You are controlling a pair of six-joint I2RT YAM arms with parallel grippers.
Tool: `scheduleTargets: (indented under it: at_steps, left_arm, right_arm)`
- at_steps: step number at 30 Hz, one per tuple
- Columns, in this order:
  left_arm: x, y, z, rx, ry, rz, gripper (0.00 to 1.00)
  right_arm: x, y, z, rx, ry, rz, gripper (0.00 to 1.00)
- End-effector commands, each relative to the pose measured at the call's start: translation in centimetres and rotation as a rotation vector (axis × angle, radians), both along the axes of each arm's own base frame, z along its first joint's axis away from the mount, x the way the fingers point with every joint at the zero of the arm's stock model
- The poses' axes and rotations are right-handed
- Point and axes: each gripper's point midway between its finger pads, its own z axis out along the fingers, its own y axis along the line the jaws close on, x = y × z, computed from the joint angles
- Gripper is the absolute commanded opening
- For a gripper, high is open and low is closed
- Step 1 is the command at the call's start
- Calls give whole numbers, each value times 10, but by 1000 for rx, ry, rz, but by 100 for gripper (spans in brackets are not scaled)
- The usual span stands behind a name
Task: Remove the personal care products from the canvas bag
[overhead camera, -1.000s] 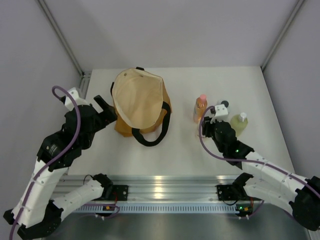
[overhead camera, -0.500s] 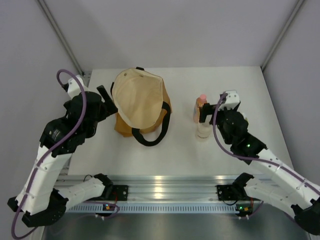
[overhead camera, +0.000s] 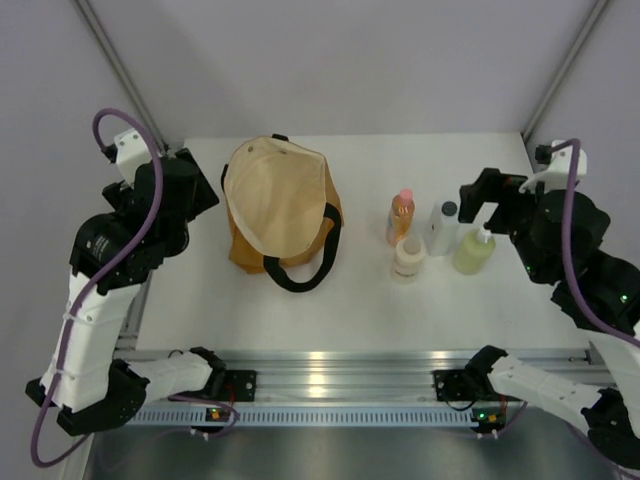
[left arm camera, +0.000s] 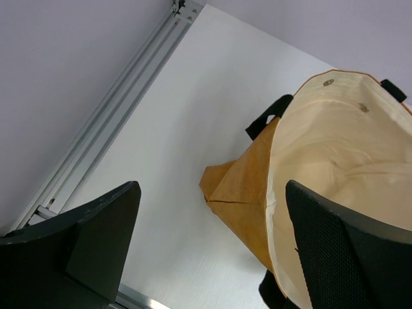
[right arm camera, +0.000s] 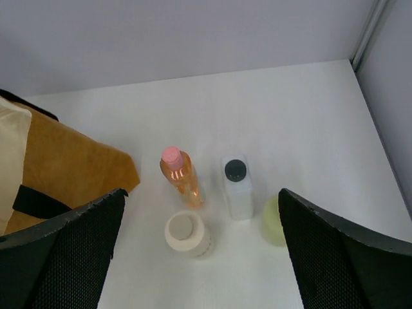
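Starting with the white table (overhead camera: 360, 300): bears everything here. On its left half, the canvas bag (overhead camera: 262, 205): stands upright and gaping, with a black handle draped over the near rim. Shows only cream lining inside, both from above and from the left wrist view, though not every fold of the bottom can be checked. Just left of the bag, the left gripper (left arm camera: 211, 188): hangs with fingers spread wide, holding nothing. Over on the right, the right gripper (right arm camera: 201, 193): likewise spread wide and empty, raised clear of the containers. Between bag and right arm, the personal care products (overhead camera: 441, 228), all four upright on the table and outside the bag: whitish bottle (right arm camera: 237, 190) with black cap, amber bottle (right arm camera: 181, 181) with pink cap just to its left, rounded yellow-green bottle (overhead camera: 472, 250) to its right, short cream jar (right arm camera: 187, 235) just in front of the amber one. Judged from this: looks finished, with nothing left to lift out unless hidden in the lining
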Motion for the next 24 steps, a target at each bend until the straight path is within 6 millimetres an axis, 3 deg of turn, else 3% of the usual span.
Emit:
scheduleTargets:
  at_steps: [1,6,11,17,24]
  left_arm:
    - [-34,34,-1,101,73,50,98]
    - [-60,45,-6,45,39,26,98]
    - [-72,52,-21,86,69,-2,98]
    - [-81,58,-37,102,82,0,98]
    - [-78,48,-53,49,50,-50,98]
  right_arm:
    - [-41,-44,-12,-92,106,-60,99]
    - [-81,-83,-4,-106,87,-86,99]
    - [-101,-95,-20,-94,111,-69,100]
    - [-101,-102,-42,-134,148,-113,100]
    - [-96,-113,-54,-169,142,-196,100]
